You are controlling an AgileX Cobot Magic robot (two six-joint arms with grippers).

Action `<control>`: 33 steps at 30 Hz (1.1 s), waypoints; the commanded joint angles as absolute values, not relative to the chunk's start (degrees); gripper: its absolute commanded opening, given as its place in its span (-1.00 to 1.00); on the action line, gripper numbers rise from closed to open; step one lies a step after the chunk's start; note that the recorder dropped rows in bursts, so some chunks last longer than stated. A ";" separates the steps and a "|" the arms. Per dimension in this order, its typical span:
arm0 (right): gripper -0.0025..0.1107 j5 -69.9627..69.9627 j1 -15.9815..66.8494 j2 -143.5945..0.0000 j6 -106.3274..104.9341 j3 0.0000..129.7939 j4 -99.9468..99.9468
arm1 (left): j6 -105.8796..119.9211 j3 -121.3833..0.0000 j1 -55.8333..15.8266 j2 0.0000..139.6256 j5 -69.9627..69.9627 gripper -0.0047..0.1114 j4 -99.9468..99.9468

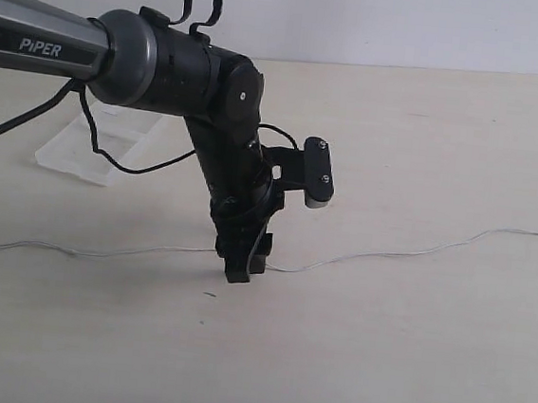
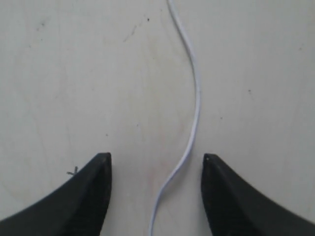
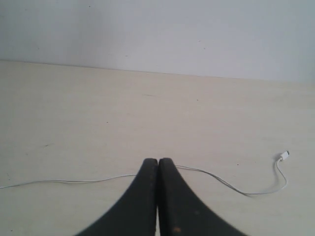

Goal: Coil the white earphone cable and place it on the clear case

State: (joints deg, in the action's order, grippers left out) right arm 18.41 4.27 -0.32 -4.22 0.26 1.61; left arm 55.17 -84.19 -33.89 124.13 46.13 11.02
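The white earphone cable [image 1: 407, 254] lies stretched in a long thin line across the table, from the left edge to the right edge. My left gripper [image 1: 242, 271] points straight down onto its middle. In the left wrist view the gripper [image 2: 156, 160] is open, and the cable [image 2: 197, 98] runs on the table between the two fingers without touching either. The clear case [image 1: 103, 147] lies behind the left arm, at the back left. My right gripper [image 3: 158, 161] is shut with nothing in it. The cable [image 3: 83, 181] passes beyond its tips and ends in a small white plug [image 3: 285, 155].
The left arm's black wiring [image 1: 130, 164] hangs in front of the case. A pale wall [image 1: 410, 25] bounds the table at the back. The tabletop [image 1: 405, 367] is light wood.
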 commanded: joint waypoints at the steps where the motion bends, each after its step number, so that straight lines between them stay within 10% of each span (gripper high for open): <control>1: -0.96 17.93 3.99 0.00 -4.37 0.00 1.61 | 55.50 -84.01 -33.86 124.91 46.25 0.01 10.61; 10: -0.96 17.93 3.99 0.00 -4.37 0.00 1.61 | 55.50 -84.01 -33.86 125.00 46.98 -0.04 10.62; 18: -0.96 17.93 3.99 0.00 -4.37 0.00 1.61 | 55.24 -84.01 -33.86 125.00 50.89 -0.90 10.93; 33: -0.96 17.93 3.99 0.00 -4.37 0.00 1.61 | 48.91 -84.01 -33.73 103.16 43.21 -0.92 20.97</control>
